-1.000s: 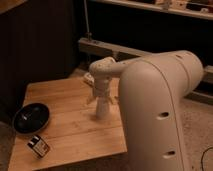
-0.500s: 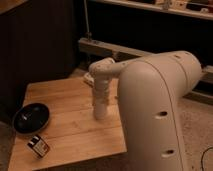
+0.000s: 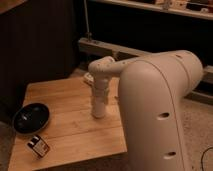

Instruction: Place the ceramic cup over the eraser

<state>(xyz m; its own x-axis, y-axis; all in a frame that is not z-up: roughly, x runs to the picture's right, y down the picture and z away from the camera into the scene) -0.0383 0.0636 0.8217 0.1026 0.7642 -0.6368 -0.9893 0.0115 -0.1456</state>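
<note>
The eraser (image 3: 39,146), a small black block with white and coloured label marks, lies near the front left corner of the wooden table (image 3: 70,97). My gripper (image 3: 98,107) points straight down over the middle of the table, well to the right of and behind the eraser. A small white tapered shape at its lower end looks like the ceramic cup (image 3: 98,112), standing on or just above the tabletop. The gripper looks shut on it. The cup's rim and base are hard to tell apart from the gripper.
A wide black bowl (image 3: 31,117) sits at the table's left edge, just behind the eraser. My large white arm housing (image 3: 160,110) fills the right side and hides the table's right edge. Dark shelving stands behind the table.
One second ago the gripper's lower end looked splayed wide. It has since narrowed into a slim column at the white cup. The arm has barely moved in the last half second.
</note>
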